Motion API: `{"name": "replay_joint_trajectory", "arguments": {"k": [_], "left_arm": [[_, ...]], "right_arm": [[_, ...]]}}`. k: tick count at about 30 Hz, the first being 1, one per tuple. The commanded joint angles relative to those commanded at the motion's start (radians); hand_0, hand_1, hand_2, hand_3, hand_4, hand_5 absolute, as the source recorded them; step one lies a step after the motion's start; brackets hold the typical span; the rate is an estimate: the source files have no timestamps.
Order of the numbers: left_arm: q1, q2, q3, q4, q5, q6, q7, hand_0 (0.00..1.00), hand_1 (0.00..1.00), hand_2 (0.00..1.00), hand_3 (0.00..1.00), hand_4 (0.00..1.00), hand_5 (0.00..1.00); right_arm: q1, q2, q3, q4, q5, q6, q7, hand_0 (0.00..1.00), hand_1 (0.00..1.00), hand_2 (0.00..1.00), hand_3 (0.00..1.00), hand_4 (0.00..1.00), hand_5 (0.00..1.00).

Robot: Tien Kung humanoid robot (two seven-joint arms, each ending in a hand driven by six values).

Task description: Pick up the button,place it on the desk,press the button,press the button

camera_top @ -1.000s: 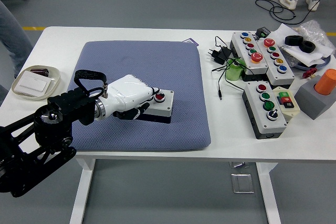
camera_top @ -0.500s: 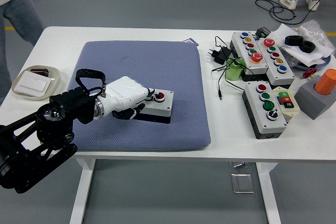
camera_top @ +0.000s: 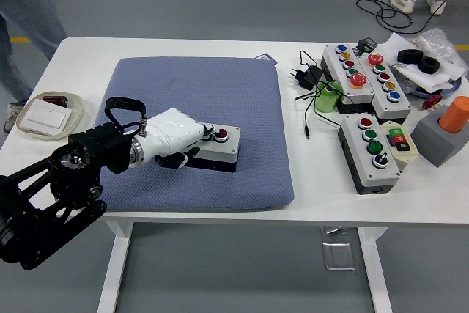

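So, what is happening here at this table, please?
The robot's left hand rests on a small white button box that lies on the blue-grey mat, with its fingers next to the box's red button. It seems to be at the placing step. The right arm is not in view. Other button boxes sit untouched on the white table to the right. A person stands at the far left corner and handles nothing.
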Motion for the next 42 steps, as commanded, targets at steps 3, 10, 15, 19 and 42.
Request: {"name": "replay_joint_trajectory", "arguments": {"k": [3,10,15,19,42], "left_arm": [[0.003,0.008,-0.051,-0.041,0.0,0.037,0.0,0.026,0.002,0.048,0.82,0.734,0.337],[0.024,0.029,-0.149,-0.115,0.0,0.107,-0.022,0.193,0.226,0.231,0.934,0.998,0.799],[0.039,0.035,-0.171,-0.099,0.0,0.17,-0.084,0.725,0.795,0.819,0.985,0.998,0.804],[0.032,0.032,-0.125,-0.047,0.0,0.122,-0.115,0.725,0.795,0.819,0.985,0.998,0.804],[0.054,-0.016,-0.118,0.08,-0.096,0.256,-0.156,0.944,0.986,0.998,0.998,0.998,0.856]], "right_arm": [[0.0,0.0,0.007,0.0,-0.007,0.0,-0.002,0.682,0.639,0.667,0.597,0.311,0.088],[-0.005,0.0,0.011,0.0,-0.008,0.0,0.0,0.682,0.639,0.667,0.597,0.31,0.089],[-0.008,-0.001,0.013,0.0,-0.008,0.0,0.001,0.682,0.639,0.667,0.597,0.31,0.09],[-0.007,-0.001,0.019,0.0,-0.017,0.0,-0.002,0.682,0.639,0.667,0.597,0.31,0.09],[-0.01,0.001,0.02,0.0,-0.024,-0.001,-0.007,0.683,0.638,0.667,0.598,0.307,0.095]]}}
